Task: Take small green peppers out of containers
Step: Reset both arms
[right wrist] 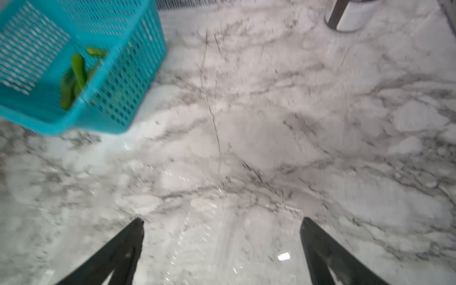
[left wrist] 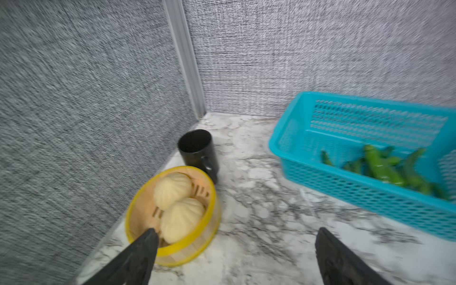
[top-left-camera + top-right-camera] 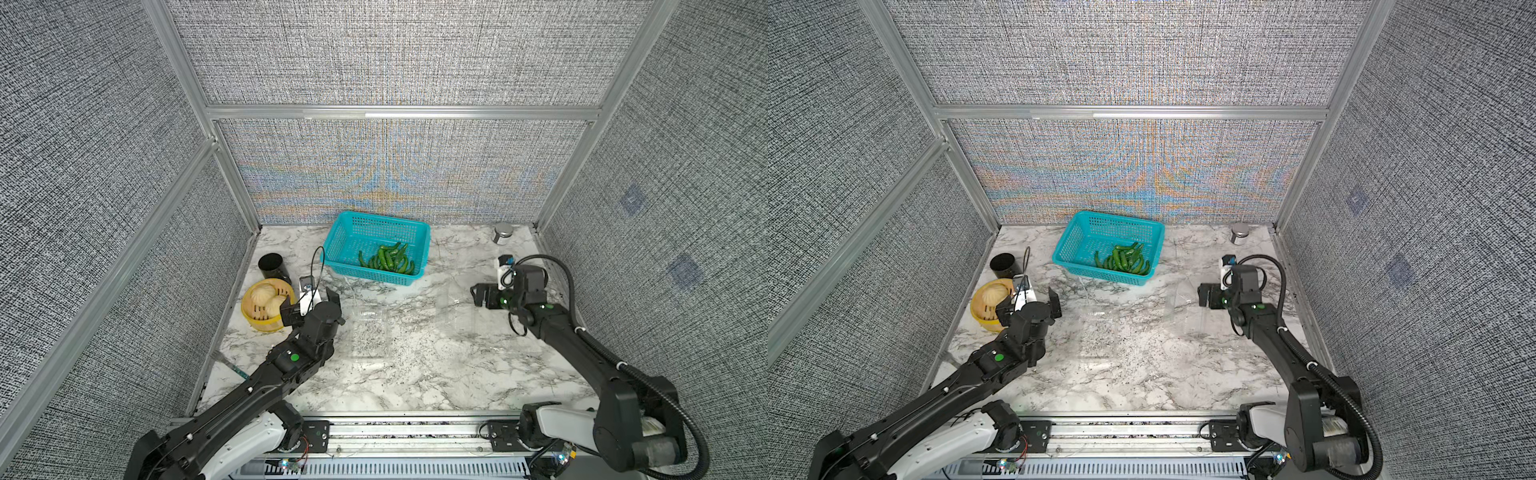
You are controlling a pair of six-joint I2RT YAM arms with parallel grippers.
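I saw the peppers (image 3: 386, 259) piled in the basket (image 3: 382, 218) at the back of the surface (image 3: 415, 382). Left container (image 3: 369, 332) and right container (image 3: 457, 311) sat mid-surface, apart from each other, looked empty, though the clear plastic was hard to read. Left jaws were spread wide, gripping nothing, near the steamer (image 3: 266, 309). Right jaws were spread wide too, gripping nothing, just beside right container.
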